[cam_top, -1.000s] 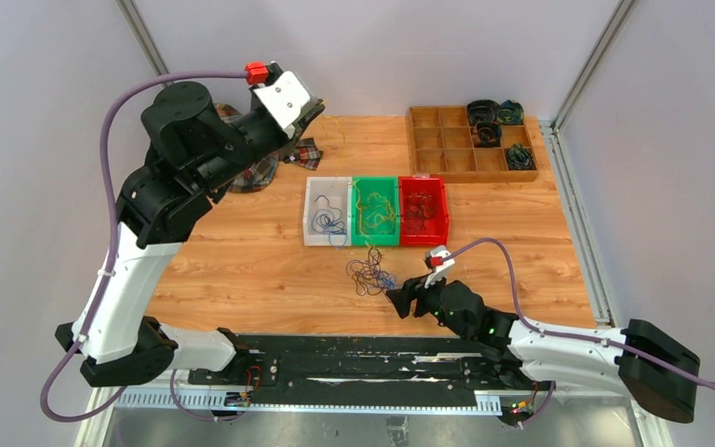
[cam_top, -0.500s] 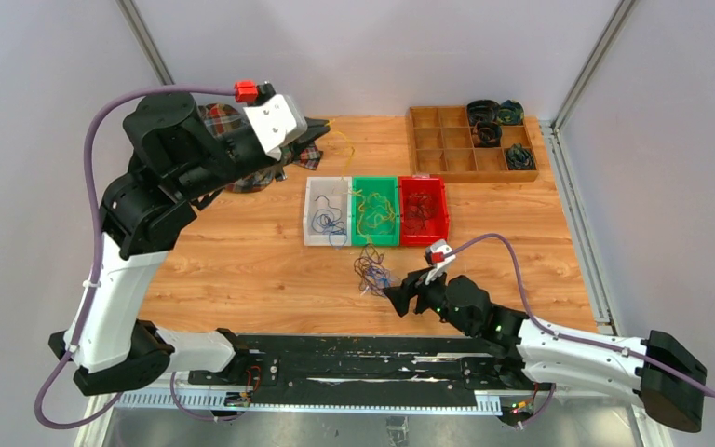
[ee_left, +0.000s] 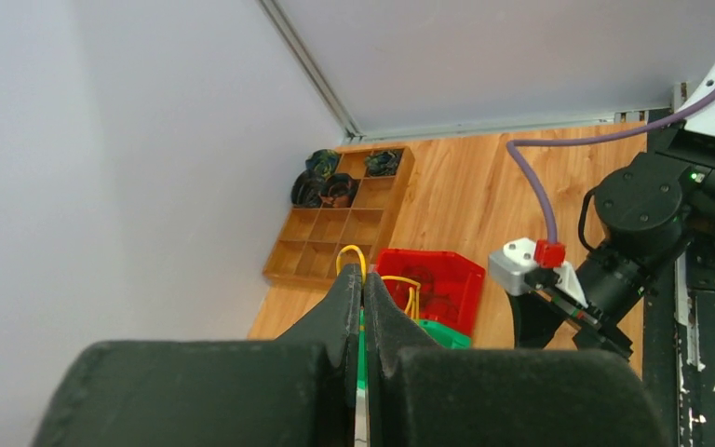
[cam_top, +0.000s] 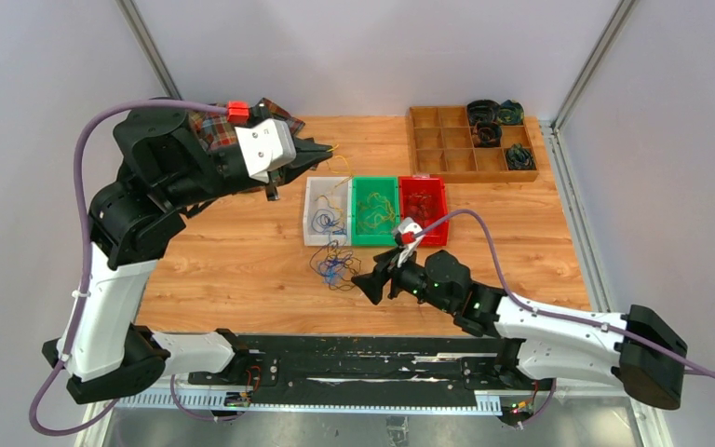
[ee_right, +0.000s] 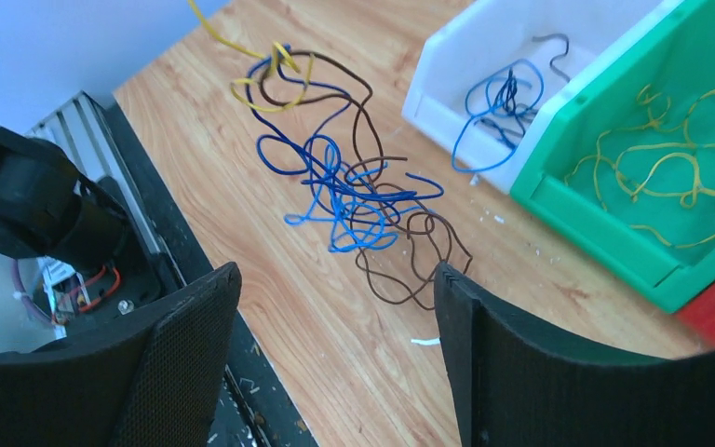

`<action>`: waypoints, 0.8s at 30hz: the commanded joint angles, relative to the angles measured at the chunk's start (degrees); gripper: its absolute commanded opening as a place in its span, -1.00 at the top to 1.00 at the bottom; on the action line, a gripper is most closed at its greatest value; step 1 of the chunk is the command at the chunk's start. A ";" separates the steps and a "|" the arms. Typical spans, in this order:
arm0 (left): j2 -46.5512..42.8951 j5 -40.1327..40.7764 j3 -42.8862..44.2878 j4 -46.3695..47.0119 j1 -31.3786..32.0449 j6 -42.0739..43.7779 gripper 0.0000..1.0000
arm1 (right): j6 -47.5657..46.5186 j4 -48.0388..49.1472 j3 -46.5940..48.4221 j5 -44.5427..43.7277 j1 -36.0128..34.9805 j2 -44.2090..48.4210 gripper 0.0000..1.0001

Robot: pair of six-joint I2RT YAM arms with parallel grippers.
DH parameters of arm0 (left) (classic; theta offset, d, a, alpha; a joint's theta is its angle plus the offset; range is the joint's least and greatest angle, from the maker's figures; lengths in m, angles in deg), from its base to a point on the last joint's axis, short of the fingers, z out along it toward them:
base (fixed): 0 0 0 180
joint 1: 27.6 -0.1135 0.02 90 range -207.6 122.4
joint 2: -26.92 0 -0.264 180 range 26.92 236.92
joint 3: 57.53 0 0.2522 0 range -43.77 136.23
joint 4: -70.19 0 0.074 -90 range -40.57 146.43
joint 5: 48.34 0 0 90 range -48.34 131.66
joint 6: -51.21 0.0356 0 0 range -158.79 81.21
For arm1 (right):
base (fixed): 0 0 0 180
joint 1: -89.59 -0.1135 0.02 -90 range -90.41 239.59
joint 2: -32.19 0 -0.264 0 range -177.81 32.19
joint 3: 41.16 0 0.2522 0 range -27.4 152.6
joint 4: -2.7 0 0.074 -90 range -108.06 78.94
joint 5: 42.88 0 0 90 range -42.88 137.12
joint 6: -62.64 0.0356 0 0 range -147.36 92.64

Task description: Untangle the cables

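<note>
Yellow thin wire [ee_left: 349, 248], pinched in your closed left gripper [ee_left: 363, 284], can drag the blue-brown wire tangle [ee_right: 354, 196] away from your wide-open, empty right gripper [ee_right: 335, 372].

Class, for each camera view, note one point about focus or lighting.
Top external: even light, soft shadows on the table. Left wrist: the left gripper is dark and soft-edged, the wooden tray behind sharp. Right wrist: the cables are crisp, the right gripper dark.
</note>
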 commanded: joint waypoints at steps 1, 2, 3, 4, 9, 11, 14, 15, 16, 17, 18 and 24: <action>-1.34 -0.82 0.14 -0.47 0.34 0.62 0.99 | -0.57 4.08 1.87 2.80 -0.69 -4.20 -0.50; -1.44 -0.82 0.14 -0.53 0.34 0.74 0.99 | -0.51 4.59 2.05 2.82 -0.74 -5.05 -0.50; -1.52 -0.77 0.07 -0.61 0.34 0.79 0.99 | -0.58 5.05 2.43 2.90 -0.70 -5.79 -0.50; -1.61 -0.74 0.05 -0.63 0.34 0.82 0.99 | -0.62 5.61 2.68 3.01 -0.69 -6.38 -0.50; -1.71 -0.97 0.04 -0.74 0.34 0.75 0.99 | -1.37 6.56 4.89 1.38 -0.68 -9.18 -0.48; -1.66 -1.15 0.13 -0.72 0.34 0.59 0.99 | -1.55 7.17 5.71 0.50 -0.69 -11.03 -0.44; -1.57 -1.11 0.53 -0.72 0.34 0.44 0.99 | -1.51 7.61 7.08 0.69 -0.56 -13.49 -0.22; -1.62 -1.02 0.69 -0.77 0.34 0.54 0.99 | -1.15 7.48 7.20 1.00 -0.60 -14.07 -0.08; -1.65 -0.83 0.81 -0.73 0.34 0.73 0.99 | -0.76 7.44 7.20 1.36 -0.59 -14.45 0.09; -1.63 -0.62 0.96 -0.75 0.34 0.93 0.99 | -0.25 7.29 6.98 1.51 -0.60 -14.70 0.22; -1.74 -0.44 1.08 -0.78 0.34 1.23 0.99 | 0.25 7.17 6.54 1.54 -0.60 -14.82 0.32; -1.41 1.12 2.70 -0.70 0.34 2.56 0.99 | 3.85 9.76 -1.47 -0.46 -0.59 -11.67 0.37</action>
